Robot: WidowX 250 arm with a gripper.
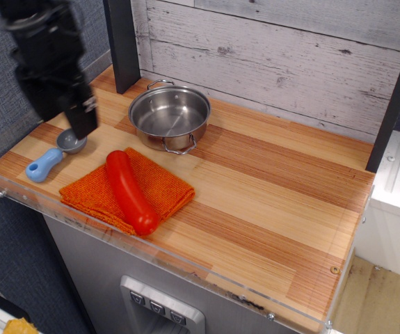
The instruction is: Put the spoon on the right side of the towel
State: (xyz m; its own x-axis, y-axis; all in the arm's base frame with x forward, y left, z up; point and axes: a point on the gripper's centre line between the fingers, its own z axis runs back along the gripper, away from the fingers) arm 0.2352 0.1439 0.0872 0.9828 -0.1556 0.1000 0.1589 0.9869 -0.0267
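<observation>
The spoon [46, 163], with a light blue handle and a round grey bowl, lies on the wooden counter at the front left, left of the towel. The orange knitted towel [163, 185] lies folded near the front edge. A long red sausage-shaped object [129, 191] lies across it. My black gripper [64, 120] hangs open and empty just above the spoon's bowl. One finger [83, 124] hides part of the bowl's far rim. It is not touching the handle.
A steel pot [170, 115] with two handles stands behind the towel. A dark post [122, 42] rises at the back left. A clear plastic lip [186, 268] runs along the counter's front and right edges. Bare wood [283, 202] lies right of the towel.
</observation>
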